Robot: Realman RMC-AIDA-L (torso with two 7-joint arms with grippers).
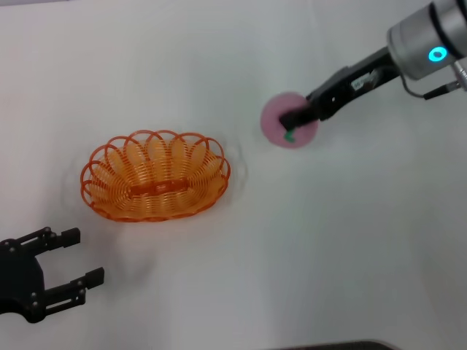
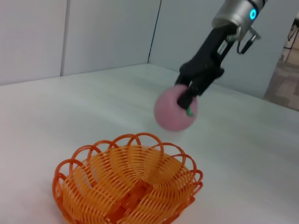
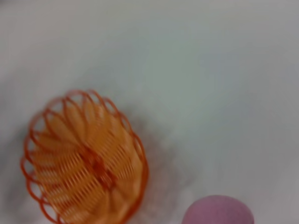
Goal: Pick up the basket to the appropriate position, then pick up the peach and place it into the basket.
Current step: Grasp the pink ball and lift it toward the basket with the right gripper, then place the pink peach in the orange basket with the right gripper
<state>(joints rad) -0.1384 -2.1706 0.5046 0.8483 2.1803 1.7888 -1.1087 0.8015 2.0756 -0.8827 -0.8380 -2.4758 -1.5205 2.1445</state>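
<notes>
The right gripper (image 1: 298,117) pinches the peach (image 1: 281,117) at upper right; the basket (image 1: 155,175) lies left-right at centre-left; the left gripper (image 1: 76,257) rests spread.

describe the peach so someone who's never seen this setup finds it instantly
On the white table, look to the robot's right of the orange basket, where the right gripper is shut on the peach. It is the only round pink thing, with a small green stem spot.
</notes>
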